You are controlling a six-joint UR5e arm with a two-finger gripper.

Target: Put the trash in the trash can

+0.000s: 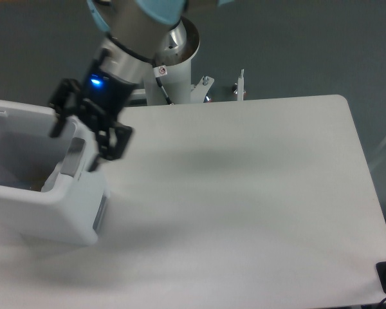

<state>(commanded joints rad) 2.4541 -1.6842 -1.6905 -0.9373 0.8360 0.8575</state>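
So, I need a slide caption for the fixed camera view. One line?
UR5e gripper, jaws open and empty, beside the white trash can rim on the white table.

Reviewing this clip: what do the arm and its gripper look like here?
The arm has a silver-grey metal wrist section and light blue joint caps at the top edge. The gripper is black and boxy with two linked black fingers and a small glowing blue light on its body. The base is a silver-grey column carrying a small white tag.

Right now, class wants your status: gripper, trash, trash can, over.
Gripper open, empty, above trash can right rim. No trash visible on table. Nothing in the way.
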